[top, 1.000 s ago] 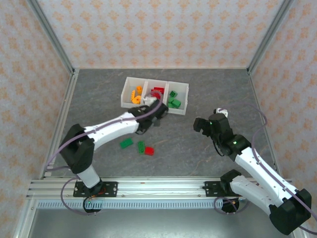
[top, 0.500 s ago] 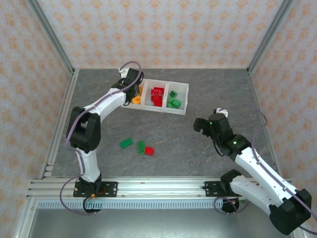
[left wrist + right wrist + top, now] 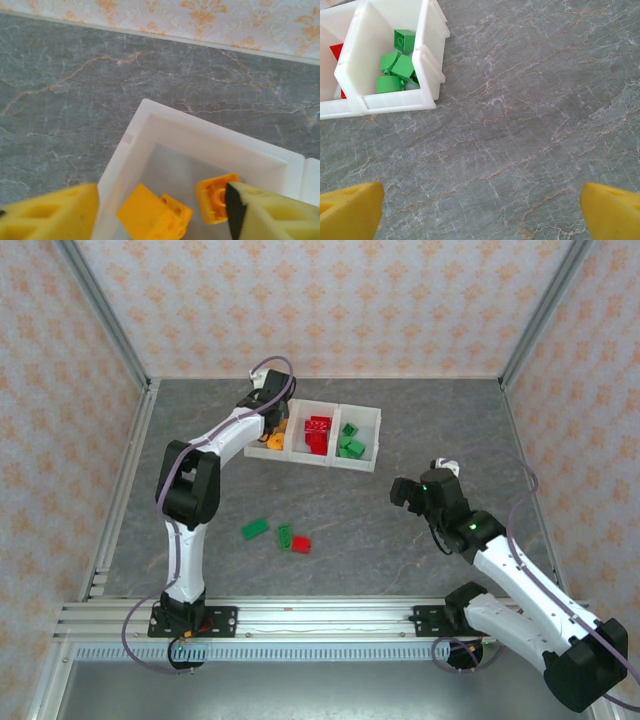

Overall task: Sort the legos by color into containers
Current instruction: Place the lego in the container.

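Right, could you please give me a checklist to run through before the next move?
1. The left fingers open and empty above the left bin: ok.
2. Orange bricks lying inside that bin: ok.
3. The right fingers open and empty: ok.
4. Red bricks and green bricks each in their own bin: ok.
5. Table cleared: not ok; two loose green bricks and one loose red brick remain.

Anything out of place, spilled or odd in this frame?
Nothing is damaged or spilled. Three bricks lie unsorted on the table, outside the containers: a green brick, another green one and a red brick beside it. The bin contents look colour-matched.
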Controlling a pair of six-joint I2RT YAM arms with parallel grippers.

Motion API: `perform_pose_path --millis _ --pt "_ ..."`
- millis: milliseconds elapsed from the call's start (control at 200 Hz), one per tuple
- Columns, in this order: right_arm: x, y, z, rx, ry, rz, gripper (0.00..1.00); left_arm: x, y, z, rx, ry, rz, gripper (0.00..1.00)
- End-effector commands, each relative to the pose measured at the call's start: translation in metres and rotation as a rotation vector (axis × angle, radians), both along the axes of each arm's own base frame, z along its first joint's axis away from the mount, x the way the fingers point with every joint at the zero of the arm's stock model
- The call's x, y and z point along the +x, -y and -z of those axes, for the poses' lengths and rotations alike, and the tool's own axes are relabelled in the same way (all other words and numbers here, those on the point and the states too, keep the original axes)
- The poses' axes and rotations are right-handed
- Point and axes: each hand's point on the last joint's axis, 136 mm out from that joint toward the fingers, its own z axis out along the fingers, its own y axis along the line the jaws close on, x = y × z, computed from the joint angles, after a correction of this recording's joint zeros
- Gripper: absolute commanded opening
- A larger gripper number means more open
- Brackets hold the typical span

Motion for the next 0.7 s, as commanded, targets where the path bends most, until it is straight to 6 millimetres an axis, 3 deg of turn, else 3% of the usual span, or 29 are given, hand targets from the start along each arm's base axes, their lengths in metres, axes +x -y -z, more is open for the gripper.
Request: perform_pose_path --millis 0,75,190,330,496,696 --pt "0.001 0.001 0.000 -0.015 0.008 0.000 1.00 0.002 -0.001 -0.035 -0.016 0.069 0.018 0.76" --pt "0.001 0.001 0.000 -0.014 0.008 -0.001 0.99 -0.004 -0.003 -0.048 -0.021 0.093 0.023 0.82" --pt "0.001 0.001 0.001 -0.015 0.004 -0.003 1.00 -0.017 -0.003 -0.067 -0.051 0.133 0.041 0.99" --pt "0.002 0.000 0.002 -0.016 -0.001 -0.006 1.00 -0.036 0.001 -0.086 -0.113 0.154 0.073 0.99" --pt "0.002 -0.001 0.004 -0.017 -0.009 -0.009 1.00 -0.066 0.010 -0.081 -0.182 0.129 0.116 0.99" --pt "0.002 -0.001 0.005 -0.016 -0.010 -0.011 1.00 -0.120 0.032 -0.065 -0.184 0.065 0.166 0.99"
